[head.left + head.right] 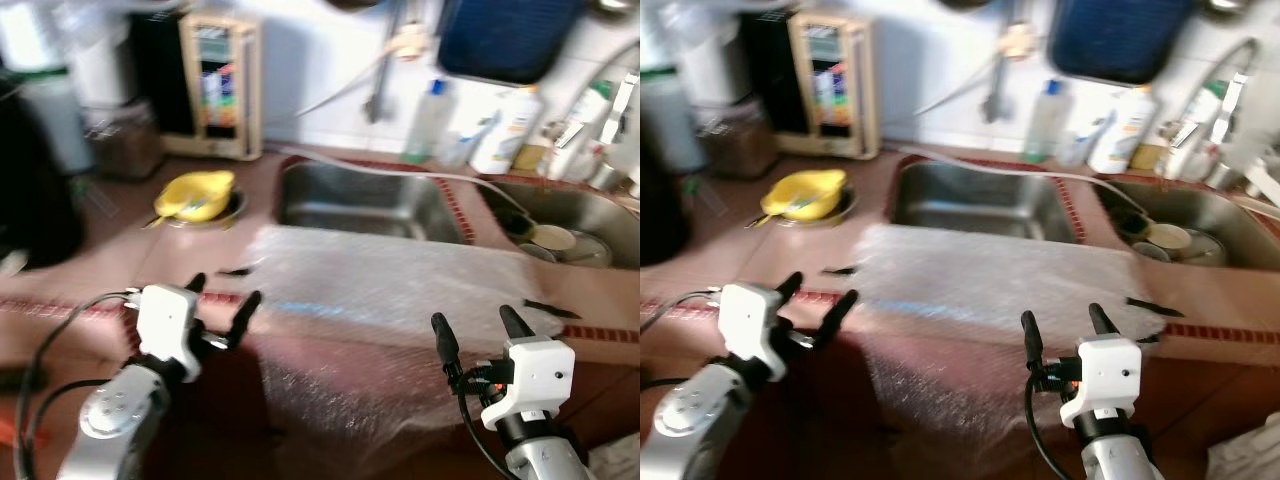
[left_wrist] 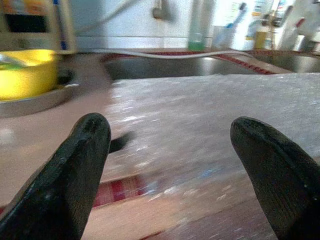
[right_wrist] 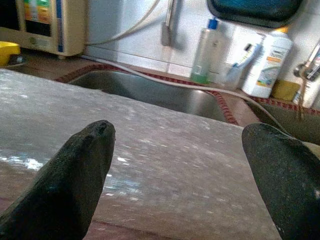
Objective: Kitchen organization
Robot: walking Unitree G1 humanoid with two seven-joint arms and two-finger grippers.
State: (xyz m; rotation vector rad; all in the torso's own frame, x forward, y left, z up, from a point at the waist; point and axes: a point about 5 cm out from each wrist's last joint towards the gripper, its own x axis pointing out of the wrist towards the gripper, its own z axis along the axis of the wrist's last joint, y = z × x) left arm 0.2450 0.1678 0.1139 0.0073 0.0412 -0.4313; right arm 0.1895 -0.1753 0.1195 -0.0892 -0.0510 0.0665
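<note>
Brown kitchen counter (image 1: 120, 265) runs along a white tiled wall, and a steel sink (image 1: 360, 200) is set into it. That sink looks bare inside. A sheet of bubble wrap (image 1: 400, 285) lies on the counter just in front of the sink and hangs down over the counter's front edge. Beside the sink, toward the robot's left, a yellow bowl (image 1: 195, 193) sits in a flat metal dish (image 1: 232, 208); something is in the bowl, but it is too blurry to tell what. On the other side of the sink is a second basin (image 1: 575, 215) with a pale cup (image 1: 552, 237) and some dishes in it. Behind the sink, by the wall, stand a clear bottle with a blue cap (image 1: 430, 120) and a white bottle (image 1: 507, 130). A thin white hose (image 1: 400, 172) runs along the back rim of the sink. The left gripper (image 1: 222, 300) is in front of the sink near the left edge of the bubble wrap, its two black fingers spread apart and holding nothing. The right gripper (image 1: 478, 328) is in front of the sink too, over the hanging part of the bubble wrap, its fingers also spread and holding nothing.
</note>
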